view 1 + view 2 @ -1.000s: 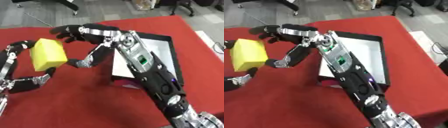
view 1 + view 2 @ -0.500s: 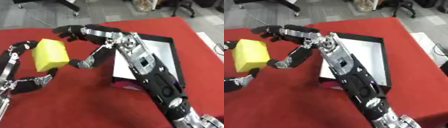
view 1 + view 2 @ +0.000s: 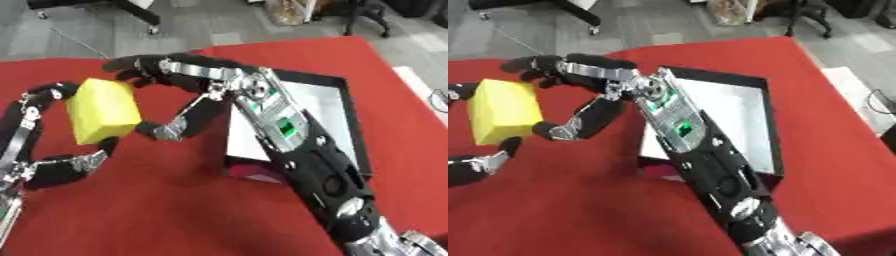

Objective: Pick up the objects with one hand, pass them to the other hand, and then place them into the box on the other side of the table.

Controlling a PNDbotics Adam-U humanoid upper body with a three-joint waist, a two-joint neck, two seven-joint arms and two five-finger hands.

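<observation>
Over the red desk, the left hand grasps a yellow block while the right hand spreads open beside it.

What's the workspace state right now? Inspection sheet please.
Surface: red tabletop.
Job's things: yellow block held above the table in the left hand; black box with white inside, on the right side.
Clutter: small pink thing at the box's near edge, unclear what.
Hands: left curled round the block; right hand open, fingers and thumb either side of the block, contact unclear.
Cables: a dark one at the right edge, beyond the table.
Surroundings: grey floor, chair bases beyond the table.
</observation>
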